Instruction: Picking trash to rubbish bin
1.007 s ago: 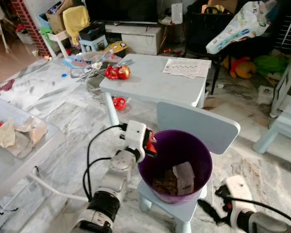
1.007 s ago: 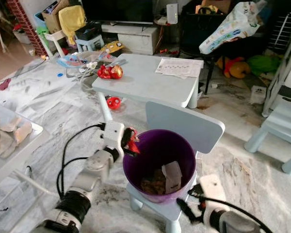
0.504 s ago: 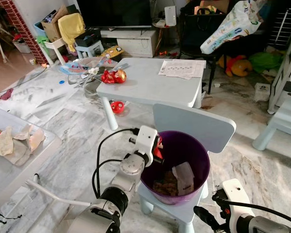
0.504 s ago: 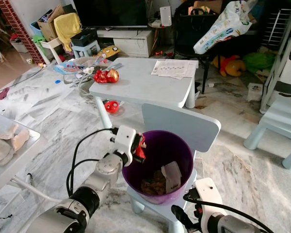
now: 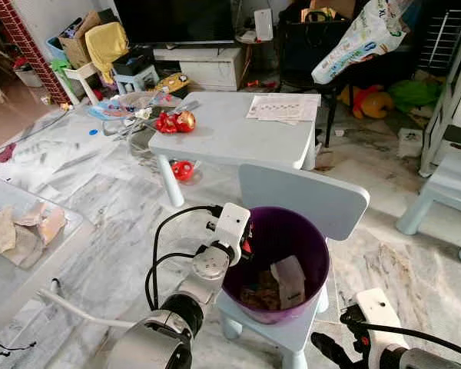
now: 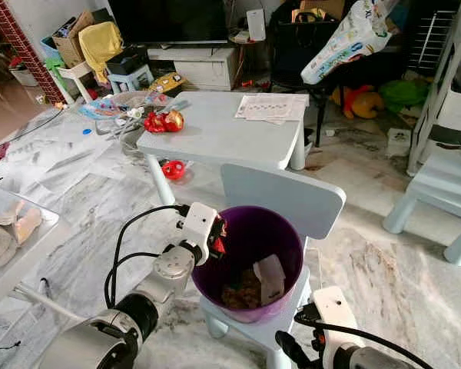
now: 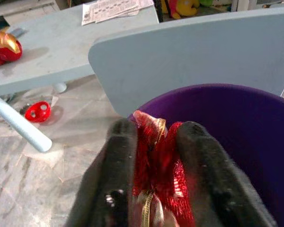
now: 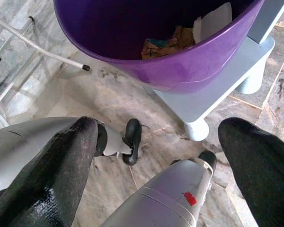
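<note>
We hold our left gripper (image 7: 154, 189) at the bin's (image 5: 316, 254) left rim, fingers clamped on a red wrapper (image 7: 161, 165); our right gripper (image 8: 161, 156) hangs wide open.

We see a crumpled red wrapper (image 7: 157, 172) at the purple bin's (image 5: 315, 254) nine o'clock rim; paper scraps (image 5: 290, 280) lie inside.
</note>
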`<state>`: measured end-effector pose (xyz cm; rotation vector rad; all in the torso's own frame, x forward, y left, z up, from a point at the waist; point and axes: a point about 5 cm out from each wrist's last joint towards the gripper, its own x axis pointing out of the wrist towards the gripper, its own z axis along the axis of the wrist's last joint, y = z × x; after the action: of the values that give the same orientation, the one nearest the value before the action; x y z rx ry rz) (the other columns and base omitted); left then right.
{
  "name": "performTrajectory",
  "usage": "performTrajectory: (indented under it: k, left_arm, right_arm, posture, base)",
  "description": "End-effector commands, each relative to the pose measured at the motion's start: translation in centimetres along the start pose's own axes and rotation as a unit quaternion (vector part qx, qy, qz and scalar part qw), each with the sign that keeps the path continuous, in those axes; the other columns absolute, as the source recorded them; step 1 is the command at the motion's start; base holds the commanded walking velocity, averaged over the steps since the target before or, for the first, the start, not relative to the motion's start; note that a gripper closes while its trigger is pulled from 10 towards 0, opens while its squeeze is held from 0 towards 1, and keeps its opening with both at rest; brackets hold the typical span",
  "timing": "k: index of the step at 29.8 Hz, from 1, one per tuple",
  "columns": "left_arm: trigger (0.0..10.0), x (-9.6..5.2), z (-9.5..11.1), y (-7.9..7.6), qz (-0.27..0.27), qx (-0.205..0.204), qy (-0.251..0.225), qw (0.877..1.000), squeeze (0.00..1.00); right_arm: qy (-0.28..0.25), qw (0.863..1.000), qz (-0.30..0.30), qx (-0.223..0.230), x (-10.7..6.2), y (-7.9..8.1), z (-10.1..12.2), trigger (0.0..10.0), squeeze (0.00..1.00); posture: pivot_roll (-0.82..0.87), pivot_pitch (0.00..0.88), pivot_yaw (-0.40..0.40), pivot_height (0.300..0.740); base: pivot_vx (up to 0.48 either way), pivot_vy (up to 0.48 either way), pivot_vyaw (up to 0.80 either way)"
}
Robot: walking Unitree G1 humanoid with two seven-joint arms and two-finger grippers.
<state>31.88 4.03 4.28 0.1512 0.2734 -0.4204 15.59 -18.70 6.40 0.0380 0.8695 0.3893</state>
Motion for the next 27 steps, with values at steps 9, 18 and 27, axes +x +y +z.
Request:
performTrajectory:
  k: [9,18,27]
  left_arm:
    - [10.0,0.2,0.6,0.0,0.004,-0.011,-0.01,1.0,1.0]
    - [10.0,0.4,1.7,1.0,0.011,-0.024,-0.036,0.999,1.0]
    - [10.0,-1.0,3.5,7.8,0.108,-0.029,-0.119,0.987,1.0]
  right_arm:
    - [-0.014,1.0,0.008,-0.015,-0.3,0.7,1.3,10.0,0.0]
    - [-0.03,0.999,0.003,-0.026,-0.3,0.8,2.2,10.0,0.0]
    - [-0.118,0.99,-0.044,-0.055,1.1,0.0,6.6,10.0,0.38]
  posture:
    - [-0.25,0.052,0.158,0.74]
    - [-0.24,0.052,0.148,0.74]
    - [-0.16,0.038,0.099,0.74]
  base:
    - [0.0,0.0,0.0]
    - [0.0,0.0,0.0]
    - [0.0,0.0,0.0]
